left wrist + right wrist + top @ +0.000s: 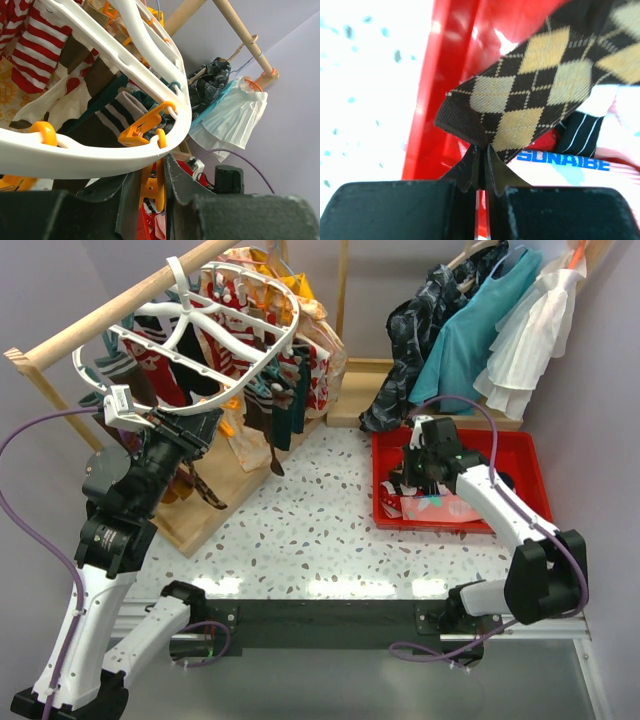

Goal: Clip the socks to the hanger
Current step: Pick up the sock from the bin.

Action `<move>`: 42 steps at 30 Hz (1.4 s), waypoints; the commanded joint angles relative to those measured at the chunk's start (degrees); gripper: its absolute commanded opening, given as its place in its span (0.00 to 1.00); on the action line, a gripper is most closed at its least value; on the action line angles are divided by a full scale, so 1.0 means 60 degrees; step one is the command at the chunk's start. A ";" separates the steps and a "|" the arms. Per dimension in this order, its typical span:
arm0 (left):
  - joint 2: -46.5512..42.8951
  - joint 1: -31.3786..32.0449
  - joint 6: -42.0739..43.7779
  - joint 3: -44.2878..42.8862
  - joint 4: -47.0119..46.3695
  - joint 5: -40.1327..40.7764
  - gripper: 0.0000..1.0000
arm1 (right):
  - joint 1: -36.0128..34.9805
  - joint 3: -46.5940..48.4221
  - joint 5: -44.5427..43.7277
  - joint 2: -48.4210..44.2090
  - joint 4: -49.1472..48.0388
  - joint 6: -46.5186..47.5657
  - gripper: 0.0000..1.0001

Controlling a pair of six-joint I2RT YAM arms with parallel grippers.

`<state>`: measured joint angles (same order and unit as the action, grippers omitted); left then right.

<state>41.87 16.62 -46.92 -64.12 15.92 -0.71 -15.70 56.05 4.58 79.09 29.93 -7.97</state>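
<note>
Brown argyle sock (pixel 530 100) was pinched at its edge by right gripper (pixel 481 156) over red tray (pixel 450 75); left gripper (pixel 154 172) clamped an orange clip (pixel 151 194) under the hanger (pixel 100 162).

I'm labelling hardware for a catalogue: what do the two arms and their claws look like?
The left arm and right arm: white links, black round joints, a looping purple cable each. The left claw and right claw: black, two flat scuffed fingers.

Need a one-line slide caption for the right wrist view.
Right gripper shut on the edge of a brown argyle sock, above the red tray holding more socks.
</note>
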 commanded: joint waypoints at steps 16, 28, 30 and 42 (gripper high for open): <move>0.0083 -0.0046 0.0129 -0.0007 -0.0559 -0.0277 0.13 | -0.1264 0.0076 -0.1111 -0.0203 0.0767 0.0065 0.35; 0.0141 -0.0046 0.0173 -0.0051 -0.0559 -0.0365 0.13 | -0.1777 0.0663 -0.1569 0.0251 0.1032 0.1591 0.38; 0.0156 -0.0046 0.0173 -0.0051 -0.0559 -0.0380 0.13 | -0.1792 0.0721 -0.1467 0.0324 0.1046 0.1664 0.38; 0.0171 -0.0046 0.0187 -0.0051 -0.0515 -0.0409 0.13 | -0.1865 0.0473 -0.1114 0.0558 0.0944 0.1943 0.37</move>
<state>42.24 16.51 -46.89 -64.12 15.81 -1.69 -26.52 57.91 -2.26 81.36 35.94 2.26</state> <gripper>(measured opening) 0.256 0.378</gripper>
